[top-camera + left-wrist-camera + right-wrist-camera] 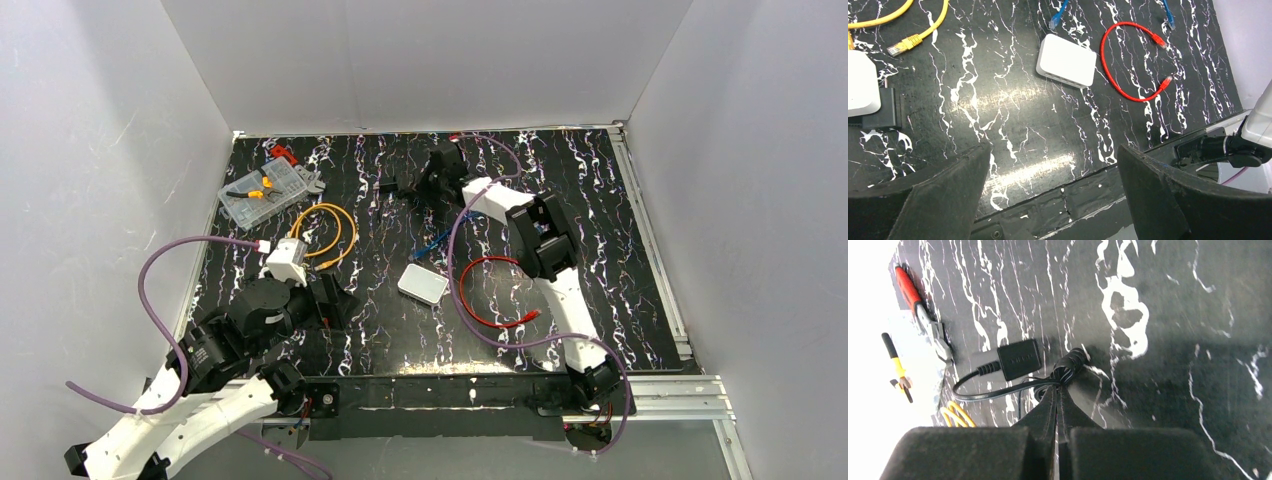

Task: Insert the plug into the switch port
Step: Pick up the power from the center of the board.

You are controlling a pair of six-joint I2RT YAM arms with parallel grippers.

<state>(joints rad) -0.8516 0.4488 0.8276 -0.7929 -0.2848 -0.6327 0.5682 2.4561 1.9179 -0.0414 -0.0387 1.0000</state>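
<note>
Black mat w/ white marble veins, white walls on three sides. Near mat centre, between the two arms, the switch lies flat: pale grey-white box, rounded corners, longer than wide, plain top. Its switch port is in the edge turned toward the near-left. Only faint small marks show there, too small to tell detail. Just right of the switch loops a red cable, and a blue cable lies just behind it. At the far side of the mat, well apart from the switch, is the plug, black and ribbed, w/ a black adapter block next to it. R gripper is pinched closed on the plug's cord at its coiled bundle. L gripper hovers w/ fingers spread wide, nothing between them, near another white box.
</note>
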